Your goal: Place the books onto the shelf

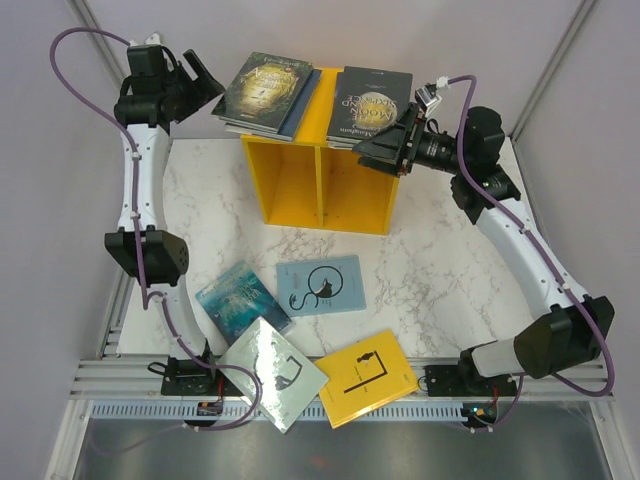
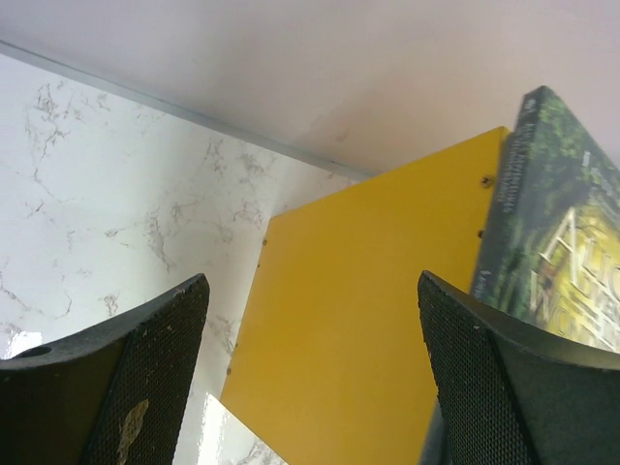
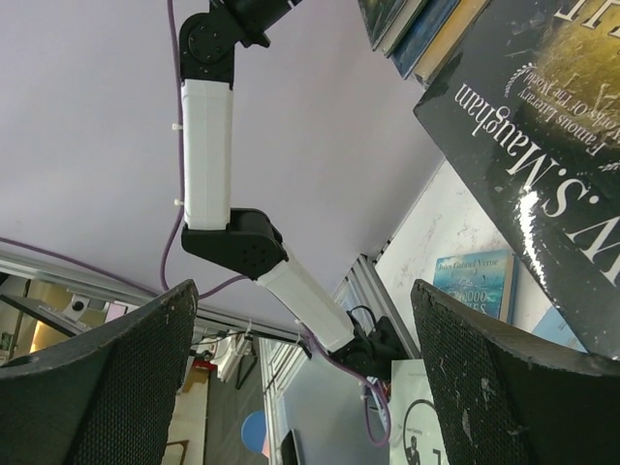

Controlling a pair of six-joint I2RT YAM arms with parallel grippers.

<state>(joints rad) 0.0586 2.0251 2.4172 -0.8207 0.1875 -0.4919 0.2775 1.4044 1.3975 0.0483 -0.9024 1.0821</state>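
Glossy paperbacks (image 1: 320, 285) at six o'clock of the shelf (image 1: 290, 185) look light, bendy: pinch spines; my left hand (image 2: 312, 291) and right hand (image 3: 302, 291) gape empty.

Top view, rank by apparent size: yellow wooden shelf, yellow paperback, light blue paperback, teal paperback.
1. Yellow wooden shelf.
2. Yellow paperback, though nearer the camera.
3. Light blue paperback and teal paperback: too alike to rank.

The green-gold book (image 1: 266, 88) covers what lies under it. Only the edge of a blue book (image 1: 305, 105) shows, and maybe one more. In the wrist views the green-gold book and the black book (image 3: 542, 165) run off the picture's edge.
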